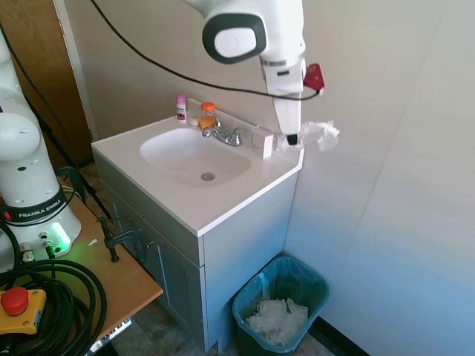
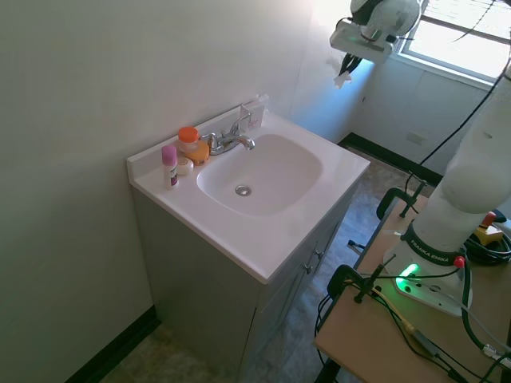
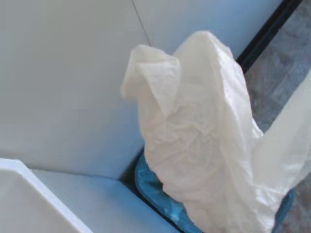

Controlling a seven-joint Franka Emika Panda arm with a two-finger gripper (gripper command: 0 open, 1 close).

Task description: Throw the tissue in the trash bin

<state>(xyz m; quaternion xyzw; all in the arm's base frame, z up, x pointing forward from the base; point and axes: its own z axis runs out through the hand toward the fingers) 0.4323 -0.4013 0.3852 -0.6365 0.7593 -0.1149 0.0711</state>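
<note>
- Currently the white arm is reaching down from the top centre of the first exterior view, its gripper [image 1: 292, 139] pointing downward just past the right corner of the vanity top [image 1: 223, 208]
- Its jaws are pinching shut on the tissue [image 1: 319, 133], which is hanging in the air to the right of the fingertips, beside the wall
- Lower right in that view, the trash bin [image 1: 280, 304] is standing on the floor beside the cabinet, with white paper lying inside it
- Across the wrist view the tissue [image 3: 204, 145] is filling the centre, hiding most of the bin, whose blue-green rim [image 3: 150, 187] is peeking out beneath it
- At the top right of the second exterior view, the gripper is showing clearly beside the window, so its dark fingers are easy to make out there
</note>
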